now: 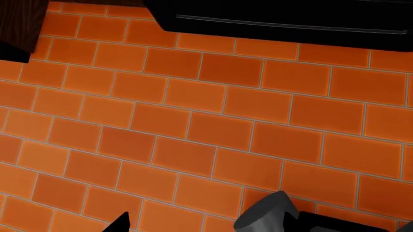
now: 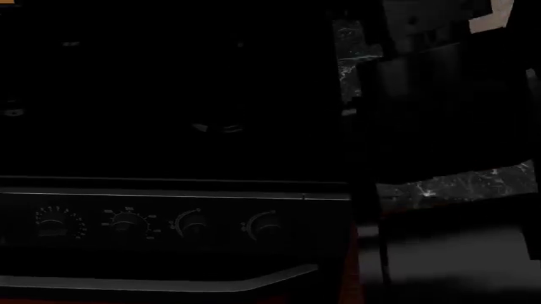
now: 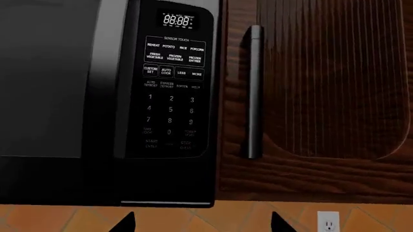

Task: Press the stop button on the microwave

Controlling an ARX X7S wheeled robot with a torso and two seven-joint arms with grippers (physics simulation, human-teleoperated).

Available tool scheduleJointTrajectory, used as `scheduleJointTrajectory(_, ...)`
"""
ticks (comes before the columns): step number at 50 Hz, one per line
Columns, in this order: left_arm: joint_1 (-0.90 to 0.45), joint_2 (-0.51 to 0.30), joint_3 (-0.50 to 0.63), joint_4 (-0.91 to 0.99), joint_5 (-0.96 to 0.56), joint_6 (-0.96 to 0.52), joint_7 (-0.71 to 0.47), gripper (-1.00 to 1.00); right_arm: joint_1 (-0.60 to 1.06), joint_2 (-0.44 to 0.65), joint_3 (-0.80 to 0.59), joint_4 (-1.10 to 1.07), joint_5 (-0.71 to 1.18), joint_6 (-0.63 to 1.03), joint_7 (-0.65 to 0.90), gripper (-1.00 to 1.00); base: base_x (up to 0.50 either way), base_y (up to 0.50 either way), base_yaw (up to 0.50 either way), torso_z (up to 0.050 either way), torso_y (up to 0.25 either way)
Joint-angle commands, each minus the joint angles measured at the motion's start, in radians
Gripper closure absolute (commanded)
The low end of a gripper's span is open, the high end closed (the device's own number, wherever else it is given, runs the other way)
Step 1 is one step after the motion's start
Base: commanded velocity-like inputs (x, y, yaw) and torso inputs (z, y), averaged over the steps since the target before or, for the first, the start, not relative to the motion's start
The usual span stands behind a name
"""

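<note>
The black microwave (image 3: 110, 96) fills much of the right wrist view. Its keypad panel (image 3: 171, 87) has a lit clock display on the end away from the gripper. The stop button (image 3: 185, 144) is a dim label in the panel's last row, on the corner beside the wooden cabinet. My right gripper (image 3: 204, 224) is open and points at orange tile past the microwave's edge. Only its two dark fingertips (image 3: 125, 223) show, well short of the panel. My left gripper (image 1: 213, 226) is open over orange tile, touching nothing.
A dark wood cabinet door (image 3: 322, 87) with a long bar handle (image 3: 254, 92) adjoins the microwave. A wall outlet (image 3: 328, 223) sits on the tile. The head view is very dark, showing a stove front with knobs (image 2: 192, 225) and an oven handle (image 2: 161, 282). A grey cylinder (image 1: 266, 213) stands by the left gripper.
</note>
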Motion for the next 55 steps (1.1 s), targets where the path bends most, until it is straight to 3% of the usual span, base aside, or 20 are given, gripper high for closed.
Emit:
scheduleJointTrajectory(1,0.0,0.0,0.0,0.0,0.0,0.0,0.0,-1.0,0.21,-0.006,-0.379,0.431,0.387,-0.218,0.055,-1.0,0.0,0.0,0.0,0.046,0.146)
scheduleJointTrajectory(10,0.0,0.0,0.0,0.0,0.0,0.0,0.0,-1.0,0.305,-0.006,-0.786,0.557,0.833,-0.271,0.096,-1.0,0.0,0.0,0.0,0.047,0.148)
scheduleJointTrajectory(19,0.0,0.0,0.0,0.0,0.0,0.0,0.0,-1.0,0.358,-0.006,-0.983,0.568,1.011,-0.314,0.081,-1.0,0.0,0.0,0.0,0.047,0.148)
scheduleJointTrajectory(25,0.0,0.0,0.0,0.0,0.0,0.0,0.0,-1.0,0.431,-0.006,-1.05,0.551,1.105,-0.375,0.083,-1.0,0.5,0.0,0.0,0.047,0.147)
scheduleJointTrajectory(35,0.0,0.0,0.0,0.0,0.0,0.0,0.0,-1.0,0.519,-0.006,-1.137,0.513,1.253,-0.42,0.121,-1.0,0.0,0.0,0.0,0.047,0.147)
scheduleJointTrajectory(44,0.0,0.0,0.0,0.0,0.0,0.0,0.0,-1.0,0.486,-0.006,-1.201,0.496,1.304,-0.455,0.091,-1.0,0.0,0.0,0.0,0.047,0.147)
scheduleJointTrajectory(55,0.0,0.0,0.0,0.0,0.0,0.0,0.0,-1.0,0.449,-0.006,-1.217,0.466,1.283,-0.467,0.145,-1.0,0.41,-0.02,0.0,0.047,0.147)
